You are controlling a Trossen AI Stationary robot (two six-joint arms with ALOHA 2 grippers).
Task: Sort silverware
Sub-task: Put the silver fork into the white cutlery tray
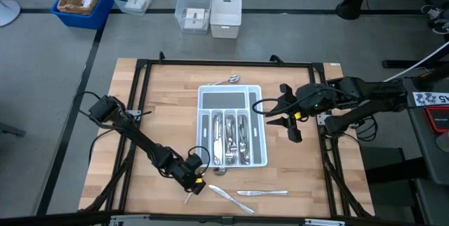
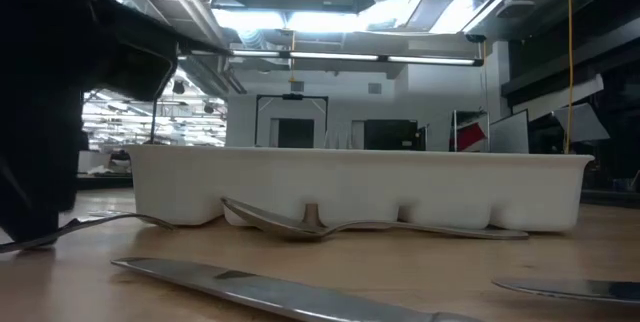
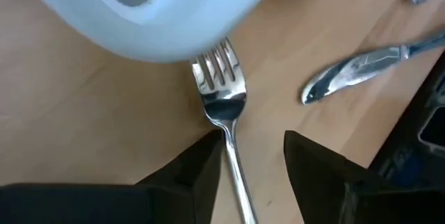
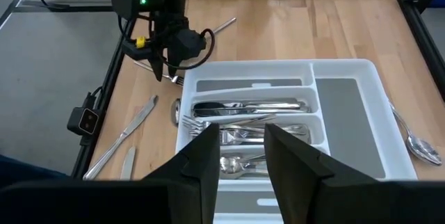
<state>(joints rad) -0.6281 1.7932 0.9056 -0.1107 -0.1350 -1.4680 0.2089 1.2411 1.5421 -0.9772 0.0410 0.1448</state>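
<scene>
The left gripper is sitting low in the high view, just by the bottom left corner of the white tray. Its fingers are standing open on each side of a fork handle, not squeezing it. The fork is lying flat on the wooden table, with its prongs touching the tray wall, so the tray is blocking the way ahead. A spoon is lying near the fork. Two knives are lying near the bottom of the high view. Another spoon is lying just above the tray. More silverware is resting in the tray's slots. The right gripper is hanging at the tray's right edge, jaws open and holding nothing. Plastic bins are sitting on the floor at the top.
</scene>
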